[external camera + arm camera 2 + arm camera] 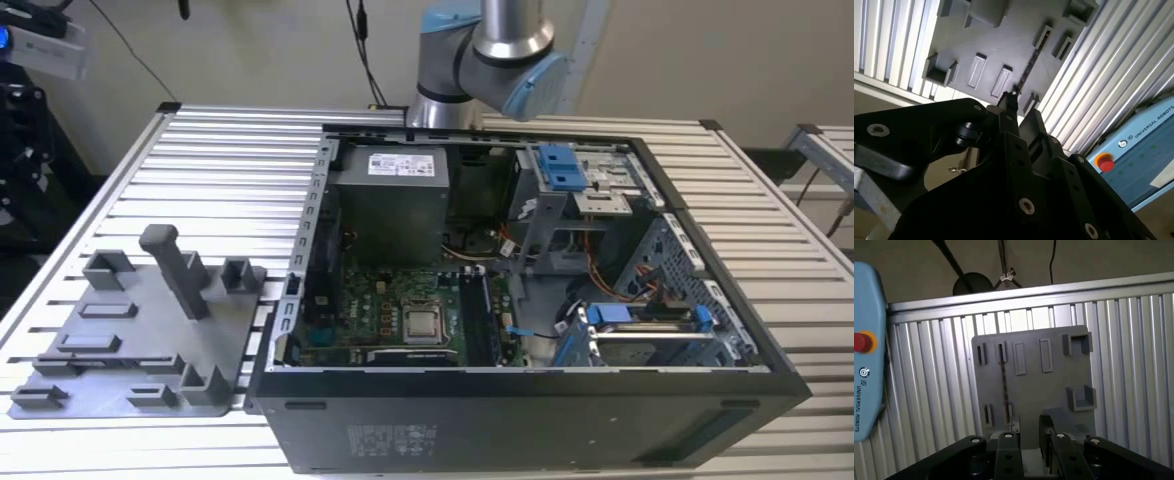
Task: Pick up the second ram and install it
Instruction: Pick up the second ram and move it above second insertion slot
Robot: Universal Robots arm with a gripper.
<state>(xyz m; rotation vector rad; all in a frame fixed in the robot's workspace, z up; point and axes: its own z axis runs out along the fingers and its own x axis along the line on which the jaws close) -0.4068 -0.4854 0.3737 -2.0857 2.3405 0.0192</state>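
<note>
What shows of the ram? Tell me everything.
The ram is seen edge-on in both wrist views: a thin, dark, straight strip, its chips not discernible. It stands on its long edge in the grey tray, with each end at a slotted holder. The open gripper is apart from it and holds nothing.

We see a grey tray (134, 340), a silver ribbed table (227, 150), a dark second ram (1002, 377), a black case (534, 420), a green motherboard (387, 315) and 1 red button (1104, 162).

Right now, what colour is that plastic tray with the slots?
The tray is plain grey, clearest in the first wrist view.
</note>
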